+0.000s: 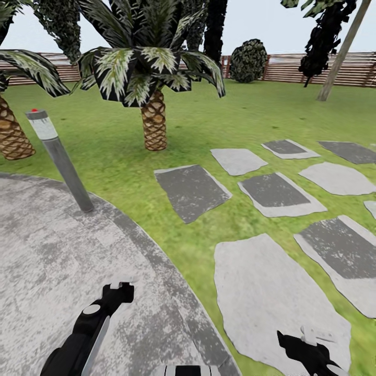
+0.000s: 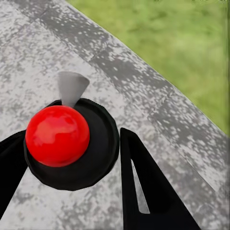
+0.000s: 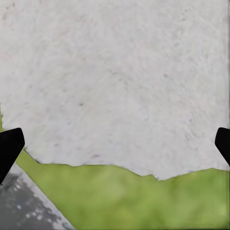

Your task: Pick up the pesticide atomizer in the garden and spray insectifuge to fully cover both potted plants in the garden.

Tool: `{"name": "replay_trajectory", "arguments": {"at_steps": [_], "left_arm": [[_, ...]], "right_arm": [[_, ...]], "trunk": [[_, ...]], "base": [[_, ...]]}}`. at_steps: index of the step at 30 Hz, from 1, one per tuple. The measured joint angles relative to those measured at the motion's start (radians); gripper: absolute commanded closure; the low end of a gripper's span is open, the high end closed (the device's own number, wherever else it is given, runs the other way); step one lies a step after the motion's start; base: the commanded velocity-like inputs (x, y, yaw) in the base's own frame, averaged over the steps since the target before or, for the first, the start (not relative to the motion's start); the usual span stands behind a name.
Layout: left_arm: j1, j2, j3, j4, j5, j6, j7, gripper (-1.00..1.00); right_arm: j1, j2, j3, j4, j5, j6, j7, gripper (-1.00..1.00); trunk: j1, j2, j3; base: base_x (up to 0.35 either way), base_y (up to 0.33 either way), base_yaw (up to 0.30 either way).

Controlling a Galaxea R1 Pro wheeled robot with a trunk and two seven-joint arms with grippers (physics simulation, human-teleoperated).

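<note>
My left gripper (image 1: 119,287) hangs low over the round grey paved patch (image 1: 52,261) of the garden. In the left wrist view its black fingers (image 2: 143,187) close on both sides of a round black head with a red ball and a grey cone nozzle, which I take to be the pesticide atomizer (image 2: 72,143). My right gripper (image 1: 308,337) is over a pale stepping stone (image 3: 115,72), with its fingertips far apart at the picture's edges and nothing between them. The potted plants are out of view.
A leaning grey post with a red cap (image 1: 60,159) stands at the paved patch's edge. Ahead is a palm (image 1: 154,122), with a second trunk (image 1: 13,136) at the left. Several stepping stones (image 1: 190,190) cross the lawn to the right. The brown slatted fence (image 1: 313,68) closes the back.
</note>
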Motion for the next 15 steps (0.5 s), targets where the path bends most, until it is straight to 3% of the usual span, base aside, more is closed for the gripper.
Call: {"name": "replay_trajectory", "arguments": {"at_steps": [15], "left_arm": [[0.000, 0.000, 0.000, 0.000, 0.000, 0.000, 0.000, 1.00]], "right_arm": [[0.000, 0.000, 0.000, 0.001, 0.000, 0.000, 0.000, -1.00]], "trunk": [[0.000, 0.000, 0.018]], "base": [[0.000, 0.000, -0.179]]}}
